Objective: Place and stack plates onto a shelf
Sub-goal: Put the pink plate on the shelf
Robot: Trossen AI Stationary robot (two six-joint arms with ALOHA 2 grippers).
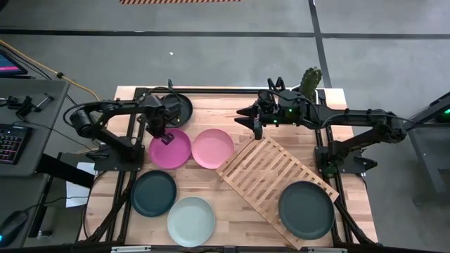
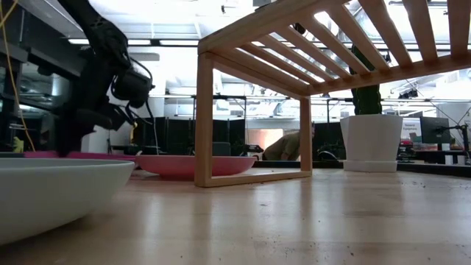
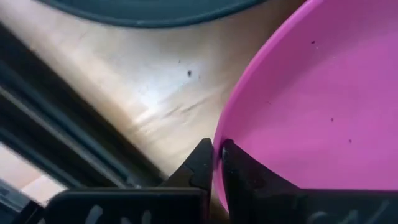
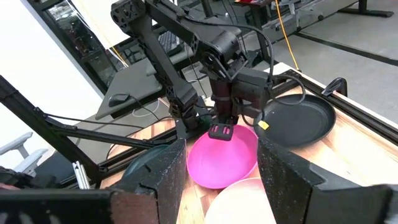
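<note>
The magenta plate (image 1: 171,150) lies on the tabletop left of centre, and my left gripper (image 1: 166,138) is shut on its far rim. Beside it are the light pink plate (image 1: 213,148), the dark teal plate (image 1: 153,192) and the pale mint plate (image 1: 190,221). A black plate (image 1: 181,107) lies at the far left, partly under my left arm. The slatted wooden shelf (image 1: 271,171) stands askew right of centre, with a dark plate (image 1: 306,209) on its near end. My right gripper (image 1: 246,118) hangs open, high over the far middle, touching nothing. My left gripper pinches the magenta plate's rim (image 3: 219,134) at the plate's far side, one finger (image 3: 239,168) inside the plate and the other (image 3: 198,163) outside it. The fingers come steeply from above, pointing down. The plate's bottom rests on the table, as far as the views show.
A potted plant (image 1: 311,79) stands at the table's far edge behind my right arm. The shelf's legs (image 2: 204,121) raise its slats above the tabletop. Seen from above, the shelf's edge meets the pink plate's rim.
</note>
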